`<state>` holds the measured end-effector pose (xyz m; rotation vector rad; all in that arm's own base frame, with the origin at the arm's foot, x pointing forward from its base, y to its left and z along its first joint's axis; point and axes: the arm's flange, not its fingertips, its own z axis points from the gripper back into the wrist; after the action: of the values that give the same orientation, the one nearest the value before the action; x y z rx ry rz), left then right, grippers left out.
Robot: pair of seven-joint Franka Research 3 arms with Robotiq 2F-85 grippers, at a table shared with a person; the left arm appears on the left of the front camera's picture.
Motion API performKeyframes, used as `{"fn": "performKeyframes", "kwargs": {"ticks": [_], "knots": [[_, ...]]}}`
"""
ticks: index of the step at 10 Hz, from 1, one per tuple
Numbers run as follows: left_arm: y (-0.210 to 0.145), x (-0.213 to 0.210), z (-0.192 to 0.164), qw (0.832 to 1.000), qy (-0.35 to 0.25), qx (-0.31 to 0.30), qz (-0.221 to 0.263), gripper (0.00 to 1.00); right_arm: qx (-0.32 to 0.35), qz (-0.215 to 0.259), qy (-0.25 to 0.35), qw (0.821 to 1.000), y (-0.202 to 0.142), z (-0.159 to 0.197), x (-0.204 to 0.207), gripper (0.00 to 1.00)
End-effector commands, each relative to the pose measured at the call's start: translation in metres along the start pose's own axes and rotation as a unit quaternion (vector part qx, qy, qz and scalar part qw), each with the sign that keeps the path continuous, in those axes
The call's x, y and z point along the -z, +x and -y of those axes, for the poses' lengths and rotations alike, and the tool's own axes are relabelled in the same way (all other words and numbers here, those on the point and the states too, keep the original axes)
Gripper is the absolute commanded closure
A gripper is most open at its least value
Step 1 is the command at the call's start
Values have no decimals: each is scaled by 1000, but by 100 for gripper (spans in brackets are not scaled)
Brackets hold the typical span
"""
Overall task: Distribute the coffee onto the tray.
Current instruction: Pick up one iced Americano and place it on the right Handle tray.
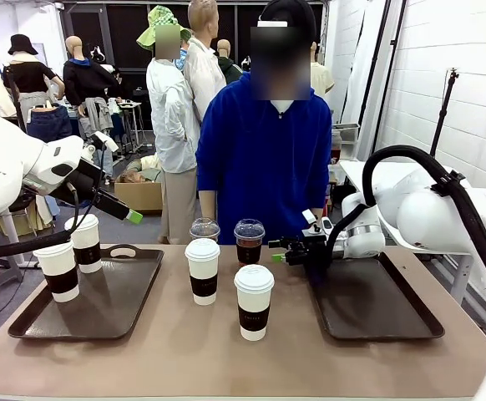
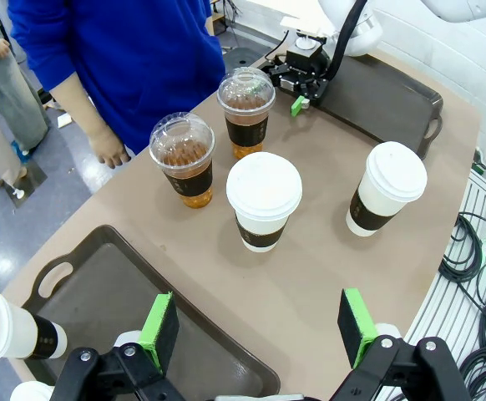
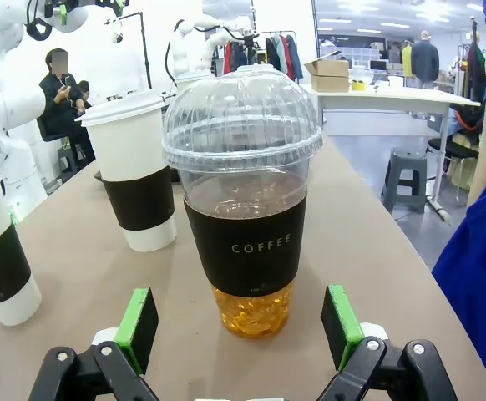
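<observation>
Nearest item on the table is the front paper cup: white, with a white lid and a dark brown sleeve. It stands upright on the bare table between the two trays. The second paper cup, of the same type, stands just left of it and slightly farther back.

At the left of the table lies the left tray. It carries two more lidded paper cups. The near tray cup is at its left edge and the far tray cup is just behind it. At the right of the table lies the right tray.

Raised above the far part of the left tray is the left gripper. It is released: in the left wrist view its green pads stand wide apart and grasp no item.

Farther back, near the table's far edge, two clear dome-lidded cups of brown drink stand side by side without touching. These are the left clear cup and the right clear cup.

Low over the table at the far left corner of the right tray, the right gripper sits just right of the right clear cup and points at it. It is released. In the right wrist view the cup, whose sleeve reads "COFFEE", stands centred ahead of the spread fingers, which are clear of its sides.

Behind the clear cups, at the far side, stands a person in a blue top.
</observation>
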<state>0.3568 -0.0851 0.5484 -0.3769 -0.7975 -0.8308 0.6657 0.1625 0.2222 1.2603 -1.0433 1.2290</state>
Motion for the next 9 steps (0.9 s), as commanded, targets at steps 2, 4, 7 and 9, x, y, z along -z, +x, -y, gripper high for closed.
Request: {"fn": "performKeyframes", "kwargs": {"ticks": [2,4,7,9], "knots": [[-2,0,-1,1000,-6,-3,4,0,0,13,0,1000,-3,4,15,0],[-2,0,-1,1000,-6,-3,4,0,3,19,9,1000,-4,5,22,0],[-2,0,-1,1000,-6,-3,4,0,0,23,17,1000,-1,9,31,0],[-2,0,-1,1000,-6,-3,4,0,-4,25,16,1000,-1,11,33,0]]}}
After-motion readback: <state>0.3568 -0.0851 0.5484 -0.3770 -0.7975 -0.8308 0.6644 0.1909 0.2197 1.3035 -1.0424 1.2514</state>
